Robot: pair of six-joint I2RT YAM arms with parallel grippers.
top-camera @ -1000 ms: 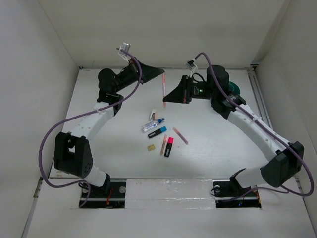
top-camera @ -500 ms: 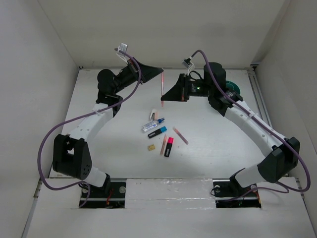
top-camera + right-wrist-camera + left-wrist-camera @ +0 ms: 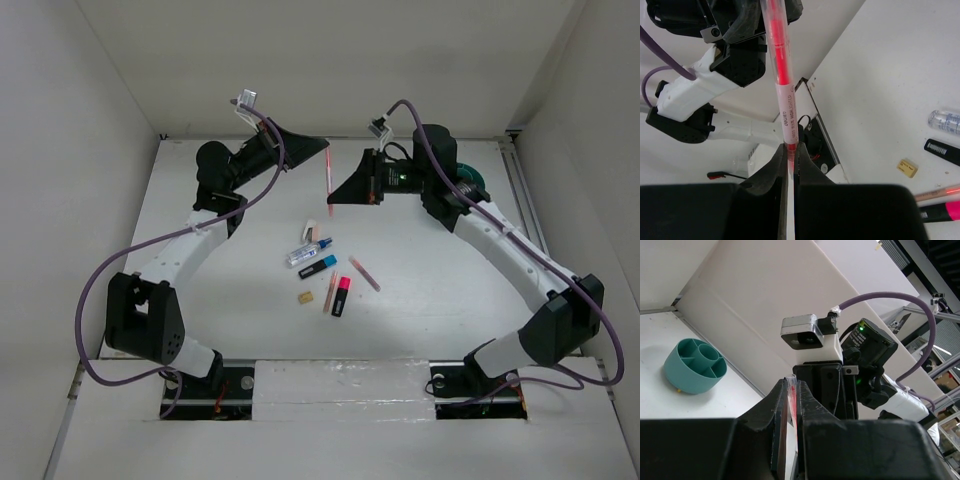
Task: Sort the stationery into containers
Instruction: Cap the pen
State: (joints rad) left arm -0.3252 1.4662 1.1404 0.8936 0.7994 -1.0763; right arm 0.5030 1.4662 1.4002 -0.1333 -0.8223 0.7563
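Both claws are clamped on one pink pen (image 3: 329, 180): left claw (image 3: 326, 148) on its top end, right claw (image 3: 332, 204) lower down. The pen is near upright in the air, left of the teal cup (image 3: 472, 178) (the right arm (image 3: 500, 240) mostly hides the cup from above). Loose on the bench (image 3: 240, 300), front-left of the cup: eraser (image 3: 310, 229), clear tube (image 3: 307, 251), blue-capped highlighter (image 3: 317, 266), pink-capped highlighter (image 3: 341, 296), tan block (image 3: 305, 297), spare pen (image 3: 364, 272).

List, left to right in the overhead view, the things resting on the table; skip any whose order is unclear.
In order: tan block → pink-capped highlighter → slanted pink pen → teal cup.
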